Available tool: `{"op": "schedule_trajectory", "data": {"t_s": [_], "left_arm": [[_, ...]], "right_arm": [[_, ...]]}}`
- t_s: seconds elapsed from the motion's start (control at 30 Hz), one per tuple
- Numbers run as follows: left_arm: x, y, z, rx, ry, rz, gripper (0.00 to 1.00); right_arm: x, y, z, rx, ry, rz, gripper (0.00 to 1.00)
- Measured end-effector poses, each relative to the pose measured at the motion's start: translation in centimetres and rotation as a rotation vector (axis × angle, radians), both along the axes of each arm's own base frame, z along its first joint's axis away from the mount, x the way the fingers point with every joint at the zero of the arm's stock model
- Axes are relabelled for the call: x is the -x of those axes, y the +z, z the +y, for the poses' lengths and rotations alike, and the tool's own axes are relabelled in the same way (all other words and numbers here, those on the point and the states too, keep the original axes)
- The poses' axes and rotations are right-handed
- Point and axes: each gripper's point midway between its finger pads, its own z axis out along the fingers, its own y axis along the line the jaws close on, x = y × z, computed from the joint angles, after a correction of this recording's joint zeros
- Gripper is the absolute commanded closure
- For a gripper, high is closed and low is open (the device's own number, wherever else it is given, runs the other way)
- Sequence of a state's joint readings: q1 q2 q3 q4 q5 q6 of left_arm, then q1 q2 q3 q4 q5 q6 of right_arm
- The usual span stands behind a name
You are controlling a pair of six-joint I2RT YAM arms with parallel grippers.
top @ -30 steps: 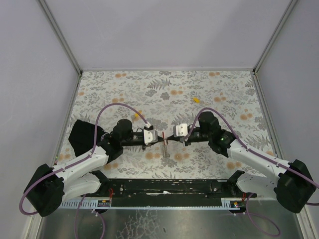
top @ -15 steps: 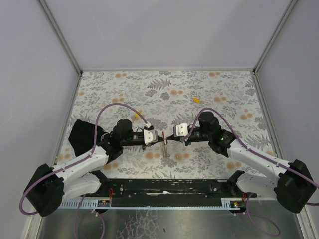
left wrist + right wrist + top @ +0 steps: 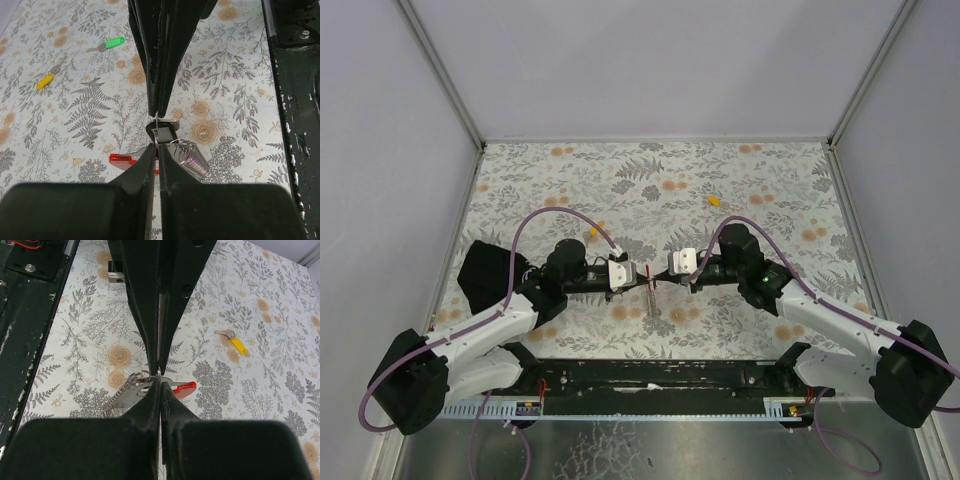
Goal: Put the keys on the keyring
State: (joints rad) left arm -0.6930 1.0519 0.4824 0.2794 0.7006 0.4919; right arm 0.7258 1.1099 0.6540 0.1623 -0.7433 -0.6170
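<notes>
My two grippers meet tip to tip above the table's near middle. My left gripper (image 3: 643,279) (image 3: 156,148) is shut on the keyring, whose red loop (image 3: 121,159) and grey fan-shaped piece (image 3: 193,158) hang below the tips. From above, the keyring (image 3: 652,298) shows as a thin red and grey line. My right gripper (image 3: 659,279) (image 3: 159,381) is shut; its tips touch the black-headed key (image 3: 166,134), which sits between both sets of tips with a thin ring beside it. In the right wrist view the red loop (image 3: 184,388) and grey piece (image 3: 124,393) show, and the black head is hidden.
A yellow key (image 3: 715,200) (image 3: 45,81) lies at the far right, a green key (image 3: 114,43) near it. Another yellow key (image 3: 592,235) (image 3: 239,345) lies behind my left gripper. A black object (image 3: 485,275) sits at the left edge. The arms' black base rail (image 3: 650,375) runs along the near edge.
</notes>
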Motion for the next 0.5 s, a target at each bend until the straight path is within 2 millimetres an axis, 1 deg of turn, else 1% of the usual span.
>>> {"op": "schedule_trajectory", "data": {"t_s": [0.5], "left_arm": [[0.14, 0.1, -0.06, 0.002, -0.01, 0.001, 1.0]], "right_arm": [[-0.01, -0.59, 0.01, 0.017, 0.0, 0.019, 1.0]]}}
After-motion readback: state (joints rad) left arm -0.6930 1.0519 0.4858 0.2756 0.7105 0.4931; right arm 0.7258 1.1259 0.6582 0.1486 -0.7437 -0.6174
